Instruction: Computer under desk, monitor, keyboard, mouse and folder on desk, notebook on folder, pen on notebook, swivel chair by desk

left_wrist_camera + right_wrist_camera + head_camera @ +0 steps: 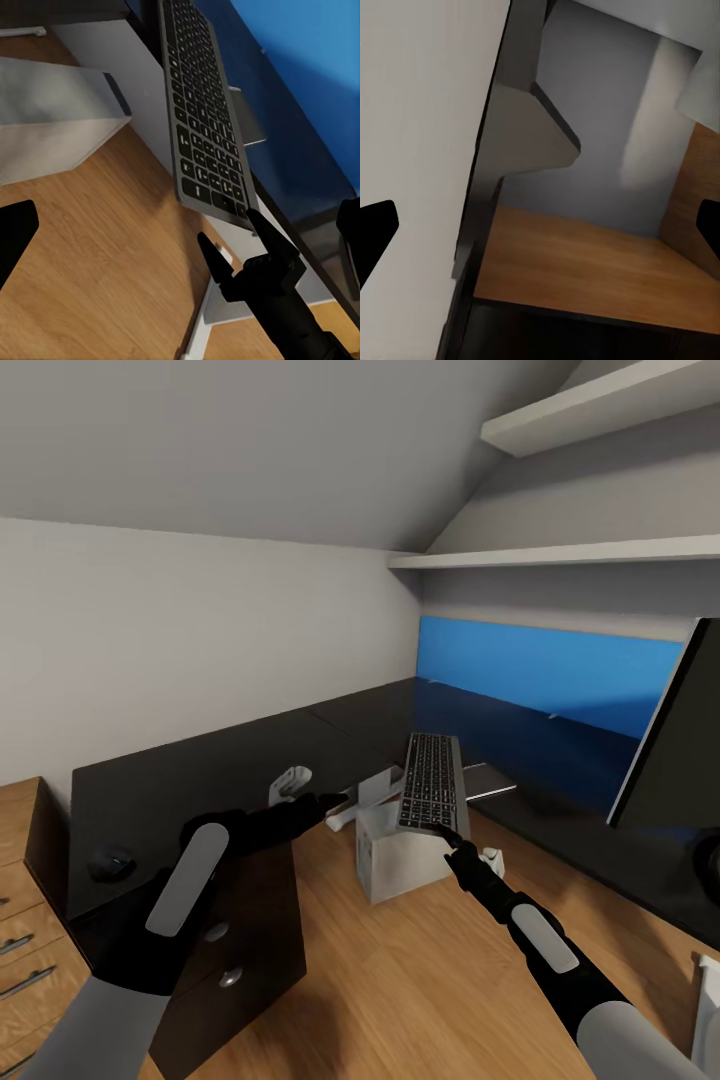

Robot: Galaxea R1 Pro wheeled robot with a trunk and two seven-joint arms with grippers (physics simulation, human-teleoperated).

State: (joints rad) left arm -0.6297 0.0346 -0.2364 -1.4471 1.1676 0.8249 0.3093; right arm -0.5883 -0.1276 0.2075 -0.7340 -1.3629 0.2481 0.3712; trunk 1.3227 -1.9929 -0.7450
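Observation:
The keyboard (432, 780) (199, 112), dark keys in a silver frame, hangs tilted over the light grey computer (395, 865) (52, 112) on the floor by the black desk (200, 770). My right gripper (452, 840) (229, 240) is open at the keyboard's near end, one fingertip (255, 223) touching its corner. My left gripper (338, 803) is open, just left of the computer's top. The mouse (112, 863) lies on the desk's left end. The monitor (675, 750) stands on the desk at the right. A flat grey slab, perhaps the notebook (492, 782) (249, 120), lies at the desk's edge behind the keyboard.
A black drawer unit (235, 960) with round knobs sits under the desk's left wing. A light wood cabinet (20, 920) stands at the far left. The blue back panel (540, 670) and two wall shelves (570, 550) back the desk. Wood floor (400, 980) lies between my arms.

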